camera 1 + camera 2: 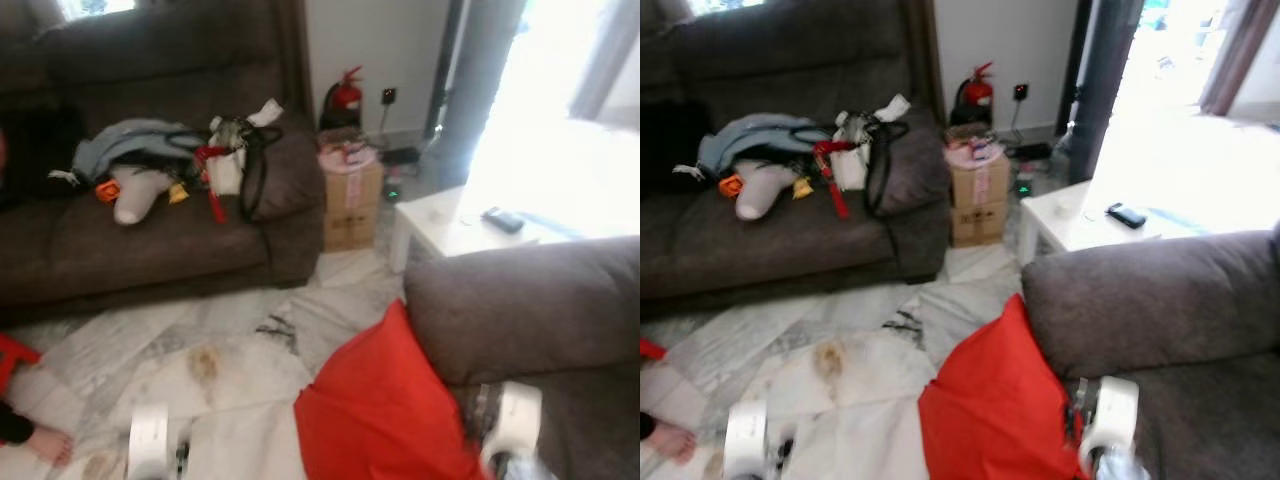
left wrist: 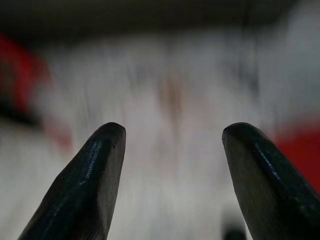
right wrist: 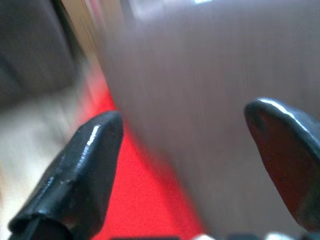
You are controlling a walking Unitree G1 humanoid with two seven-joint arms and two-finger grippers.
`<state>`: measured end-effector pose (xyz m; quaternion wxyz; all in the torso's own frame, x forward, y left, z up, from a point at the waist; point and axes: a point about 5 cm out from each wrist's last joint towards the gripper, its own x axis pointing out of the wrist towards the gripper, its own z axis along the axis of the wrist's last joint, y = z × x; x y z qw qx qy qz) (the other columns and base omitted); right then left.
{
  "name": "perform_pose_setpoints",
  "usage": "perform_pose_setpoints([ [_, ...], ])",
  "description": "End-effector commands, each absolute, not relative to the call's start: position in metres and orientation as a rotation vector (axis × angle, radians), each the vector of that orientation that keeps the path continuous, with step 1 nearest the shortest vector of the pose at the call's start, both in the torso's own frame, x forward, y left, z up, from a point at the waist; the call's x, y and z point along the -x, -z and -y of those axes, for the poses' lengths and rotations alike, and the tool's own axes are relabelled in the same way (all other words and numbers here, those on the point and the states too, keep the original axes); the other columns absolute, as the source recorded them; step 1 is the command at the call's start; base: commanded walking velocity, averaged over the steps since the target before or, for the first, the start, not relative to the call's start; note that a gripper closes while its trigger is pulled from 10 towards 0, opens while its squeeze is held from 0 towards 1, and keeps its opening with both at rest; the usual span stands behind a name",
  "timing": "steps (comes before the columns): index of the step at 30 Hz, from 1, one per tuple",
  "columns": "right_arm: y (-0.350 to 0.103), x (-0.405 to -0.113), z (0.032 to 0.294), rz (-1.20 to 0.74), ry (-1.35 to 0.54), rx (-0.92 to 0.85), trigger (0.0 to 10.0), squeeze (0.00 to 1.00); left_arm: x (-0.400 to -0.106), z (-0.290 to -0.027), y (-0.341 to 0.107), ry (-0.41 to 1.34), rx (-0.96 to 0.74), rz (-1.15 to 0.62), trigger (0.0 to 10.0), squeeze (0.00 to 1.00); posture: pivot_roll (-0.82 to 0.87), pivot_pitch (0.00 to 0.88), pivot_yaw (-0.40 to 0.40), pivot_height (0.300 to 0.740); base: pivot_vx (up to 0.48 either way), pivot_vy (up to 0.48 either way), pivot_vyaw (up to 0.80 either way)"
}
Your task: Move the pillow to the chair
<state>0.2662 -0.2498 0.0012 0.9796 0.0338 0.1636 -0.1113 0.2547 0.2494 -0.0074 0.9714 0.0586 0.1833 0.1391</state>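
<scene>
A red pillow stands on the marble floor, leaning against the arm of a grey chair at the right. My right gripper is open and close to the chair's arm, with the red pillow just below its fingers. The right wrist shows at the pillow's right edge, over the chair seat. My left gripper is open above blurred pale floor, holding nothing. Its wrist is low at the left of the pillow.
A brown sofa at the back left carries clothes, bags and toys. Beside it stand a cardboard box and a fire extinguisher. A white side table holds a remote. A person's foot rests on the floor at lower left.
</scene>
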Motion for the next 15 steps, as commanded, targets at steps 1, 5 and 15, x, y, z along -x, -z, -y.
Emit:
perform_pose_setpoints([
  [1, -0.002, -0.263, 0.246, -0.287, 0.209, -0.086, 10.0, 0.0, -0.265, -0.257, -0.011, -0.294, -0.15, -0.256, 10.0, 0.0, -0.05, 0.0, 0.069, 0.74, 0.0, 0.0, 0.0],
  [5, -0.023, -0.278, 0.241, -0.147, 0.158, -0.082, 10.0, 0.0, -0.284, -0.251, -0.044, -0.203, -0.204, -0.062, 10.0, 0.0, -0.05, 0.0, 0.073, 0.74, 0.0, 0.0, 0.0],
  [15, -0.066, -0.282, 0.219, 0.116, 0.085, -0.086, 10.0, 0.0, -0.289, -0.213, -0.095, -0.099, -0.214, 0.235, 10.0, 0.0, -0.04, 0.0, 0.07, 0.74, 0.0, 0.0, 0.0],
])
